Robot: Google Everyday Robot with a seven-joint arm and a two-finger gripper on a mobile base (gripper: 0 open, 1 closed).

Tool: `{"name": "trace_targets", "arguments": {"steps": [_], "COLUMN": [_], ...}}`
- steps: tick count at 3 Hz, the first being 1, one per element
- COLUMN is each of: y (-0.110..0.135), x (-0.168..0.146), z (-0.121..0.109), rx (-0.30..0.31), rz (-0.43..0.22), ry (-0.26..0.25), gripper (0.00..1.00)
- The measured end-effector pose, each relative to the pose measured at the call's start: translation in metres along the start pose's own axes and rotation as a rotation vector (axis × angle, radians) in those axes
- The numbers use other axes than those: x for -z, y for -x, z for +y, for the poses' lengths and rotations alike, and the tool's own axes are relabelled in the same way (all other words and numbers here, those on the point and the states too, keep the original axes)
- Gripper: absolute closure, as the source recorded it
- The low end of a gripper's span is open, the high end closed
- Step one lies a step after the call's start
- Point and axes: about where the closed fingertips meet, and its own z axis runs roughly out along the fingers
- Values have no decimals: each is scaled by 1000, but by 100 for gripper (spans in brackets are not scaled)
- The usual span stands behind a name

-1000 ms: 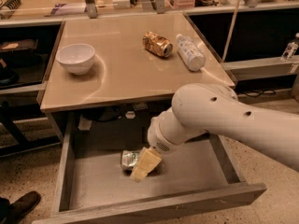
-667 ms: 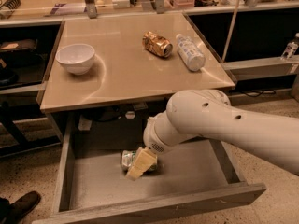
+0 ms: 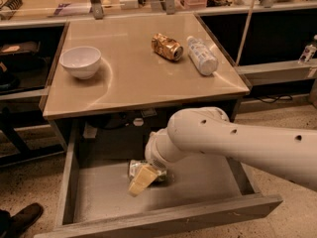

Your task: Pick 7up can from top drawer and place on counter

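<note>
Currently cream tool (image 3: 141, 179) sits at small silvery dented can (image 3: 134, 168) in grey drawer (image 3: 106, 195), six o'clock of beige surface (image 3: 133, 78); grip is open, holding nothing.

Dim warm lt; counter (image 3: 138, 86) glare; pincer (image 3: 142, 178) in shadowed drawer (image 3: 163, 221).

counter (image 3: 133, 81) glossy smooth tan | 7up can (image 3: 134, 167) shiny metal | gripper (image 3: 142, 179) in matt grey top drawer (image 3: 198, 195), dull cream plastic

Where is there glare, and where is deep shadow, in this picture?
Camera view: the glossy counter shows pale glare beside the white bowl; the top drawer is darkest at its back, under the counter; the hand is down in the drawer, right at the 7up can, which is dimly lit.
</note>
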Motion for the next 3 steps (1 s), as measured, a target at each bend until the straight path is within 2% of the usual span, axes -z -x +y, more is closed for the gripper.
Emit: {"name": "trace_targets", "arguments": {"steps": [3], "y": [-21], "x": [-55], "z": [-6], "rx": [-1], "rz": [-8], "ry": [47], "gripper": [0]}}
